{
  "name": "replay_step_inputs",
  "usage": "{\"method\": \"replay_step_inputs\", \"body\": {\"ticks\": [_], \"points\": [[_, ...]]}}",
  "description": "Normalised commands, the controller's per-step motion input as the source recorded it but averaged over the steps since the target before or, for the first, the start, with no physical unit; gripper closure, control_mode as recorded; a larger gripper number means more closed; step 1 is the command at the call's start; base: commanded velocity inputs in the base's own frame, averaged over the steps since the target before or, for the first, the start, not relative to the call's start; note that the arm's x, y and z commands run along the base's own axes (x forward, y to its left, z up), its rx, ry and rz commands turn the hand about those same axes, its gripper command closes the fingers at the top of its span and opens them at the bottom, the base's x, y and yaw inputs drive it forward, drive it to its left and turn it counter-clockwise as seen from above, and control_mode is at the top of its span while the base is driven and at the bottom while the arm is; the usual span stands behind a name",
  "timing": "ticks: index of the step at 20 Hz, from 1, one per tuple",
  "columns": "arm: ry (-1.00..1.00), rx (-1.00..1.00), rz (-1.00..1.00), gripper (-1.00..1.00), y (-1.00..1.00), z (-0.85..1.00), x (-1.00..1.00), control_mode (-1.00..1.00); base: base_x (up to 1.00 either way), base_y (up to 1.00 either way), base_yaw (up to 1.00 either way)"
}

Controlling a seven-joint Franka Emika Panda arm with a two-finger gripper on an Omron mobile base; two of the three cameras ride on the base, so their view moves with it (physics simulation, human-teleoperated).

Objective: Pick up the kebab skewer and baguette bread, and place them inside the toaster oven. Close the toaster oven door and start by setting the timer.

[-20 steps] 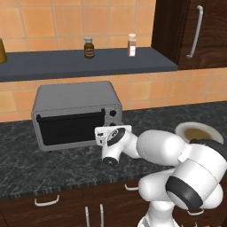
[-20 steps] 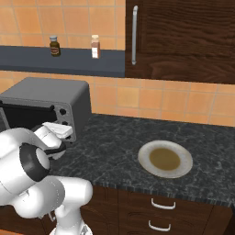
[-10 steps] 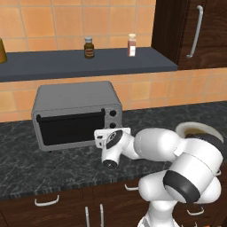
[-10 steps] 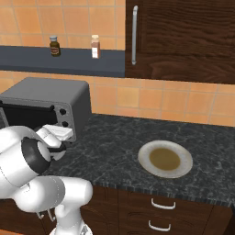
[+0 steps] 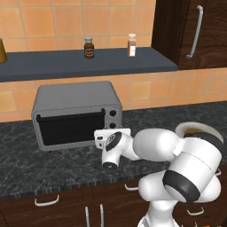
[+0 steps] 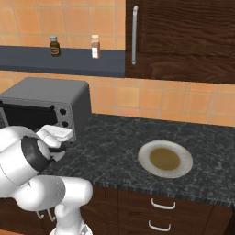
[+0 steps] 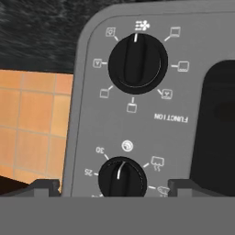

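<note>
The grey toaster oven (image 5: 75, 99) stands on the dark counter against the tiled wall. Its door (image 5: 70, 129) is shut, with the bar handle along its top edge. My gripper (image 5: 111, 133) is at the oven's knob panel on its right side, also seen from the other side as the gripper (image 6: 57, 134). In the hand view the panel appears upside down. The gripper (image 7: 117, 187) is open, one fingertip on each side of a small black knob (image 7: 121, 176) with numbers around it. A larger function knob (image 7: 137, 64) lies beyond. The kebab skewer and baguette bread are hidden.
A round plate (image 6: 181, 172) with a brown centre lies on the counter to the right of the arm. Two small bottles (image 5: 89, 48) (image 5: 131, 45) stand on the dark shelf above the oven. A dark wood cabinet (image 6: 183, 36) hangs at the upper right, and drawers run below the counter.
The hand has stayed at the oven's knobs. The arm's elbow has shifted a little to the left in the left base view.
</note>
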Motion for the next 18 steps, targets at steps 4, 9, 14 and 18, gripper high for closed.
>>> {"method": "replay_step_inputs", "body": {"ticks": [4, 9, 14, 18], "points": [[-0.03, 0.00, 0.00, 1.00, 0.00, 0.00, 0.09, -1.00, 0.00, 0.00, 0.00], [-0.04, -0.02, 0.00, 1.00, 0.00, 0.04, 0.16, -1.00, 0.00, 0.00, 0.00], [-0.04, -0.02, 0.00, 1.00, -0.09, 0.14, 0.08, -1.00, 0.00, 0.00, 0.00], [0.00, 0.00, 0.00, 1.00, -0.17, 0.14, 0.02, -1.00, 0.00, 0.00, 0.00]]}}
